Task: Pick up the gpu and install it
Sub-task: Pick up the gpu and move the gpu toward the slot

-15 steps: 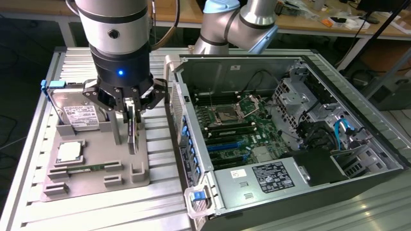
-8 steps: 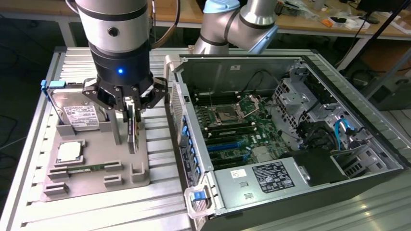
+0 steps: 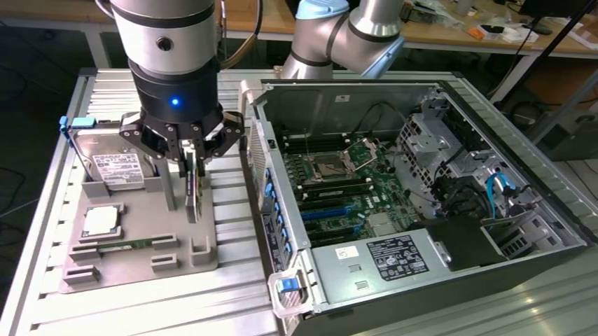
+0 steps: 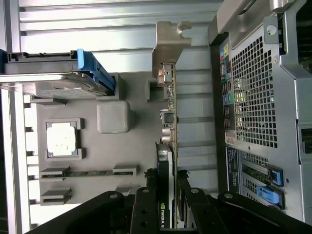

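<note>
GPU [image 3: 193, 192] is held in the air above the grey holder tray [image 3: 140, 269], just beside the open computer case [image 3: 561, 210], which is lying toward the exterior view's right. The gripper [image 3: 190, 164] is hanging directly above the card, with its fingers [image 4: 146, 204] reaching down on both flat faces and pinching the board near its heatsink end. The card's long axis is running parallel to the case's side wall, and the silvery bracket [image 4: 168, 46] is pointing away from the gripper. Judged from the wrist view, the card is out of its slot, already lifted.
</note>
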Available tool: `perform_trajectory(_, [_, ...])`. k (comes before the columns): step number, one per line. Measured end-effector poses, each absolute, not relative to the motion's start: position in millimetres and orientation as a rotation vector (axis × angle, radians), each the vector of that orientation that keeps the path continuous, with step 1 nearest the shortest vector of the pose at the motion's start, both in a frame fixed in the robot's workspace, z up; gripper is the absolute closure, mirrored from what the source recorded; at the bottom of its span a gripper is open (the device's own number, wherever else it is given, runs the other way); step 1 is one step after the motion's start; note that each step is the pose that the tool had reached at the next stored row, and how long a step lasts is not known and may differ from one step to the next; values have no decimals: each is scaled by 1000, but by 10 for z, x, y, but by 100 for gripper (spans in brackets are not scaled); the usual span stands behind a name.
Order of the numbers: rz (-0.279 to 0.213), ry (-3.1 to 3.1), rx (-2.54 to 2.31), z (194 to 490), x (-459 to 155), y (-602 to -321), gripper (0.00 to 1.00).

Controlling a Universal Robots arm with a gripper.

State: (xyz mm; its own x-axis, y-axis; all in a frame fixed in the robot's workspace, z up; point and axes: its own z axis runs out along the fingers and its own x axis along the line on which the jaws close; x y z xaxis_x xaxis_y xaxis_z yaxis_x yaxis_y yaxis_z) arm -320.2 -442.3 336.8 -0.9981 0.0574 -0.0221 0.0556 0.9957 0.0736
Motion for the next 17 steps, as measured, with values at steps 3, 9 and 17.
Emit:
perform_trajectory(3, [113,3114,88,3374,-3202,-4423,73])
perform_trajectory(9, [113,3114,88,3389,-3202,-4423,73])
perform_trajectory(17, [113,3114,88,3413,-3202,-4423,73])
